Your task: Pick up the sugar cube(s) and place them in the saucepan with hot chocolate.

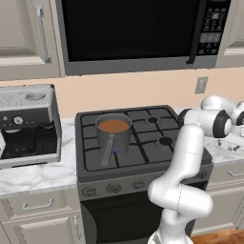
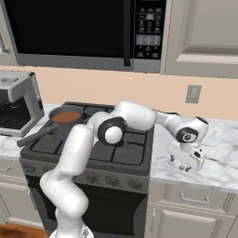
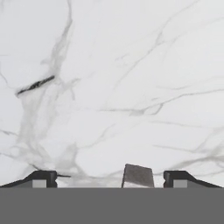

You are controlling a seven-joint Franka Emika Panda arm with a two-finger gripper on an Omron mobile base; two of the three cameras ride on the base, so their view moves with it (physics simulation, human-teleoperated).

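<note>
A small dark grey sugar cube lies on the white marble counter, low between my two dark fingertips and closer to the right one. My gripper is open and points down at the counter right of the stove, with neither finger touching the cube. From the base cameras the gripper hovers just above the marble near the counter's front edge. The saucepan with hot chocolate stands on the stove's back left burner, and its long handle points toward the front.
The black stove lies between the saucepan and my hand. A coffee machine stands on the left counter. A microwave hangs over the stove. A wall outlet is behind the right counter.
</note>
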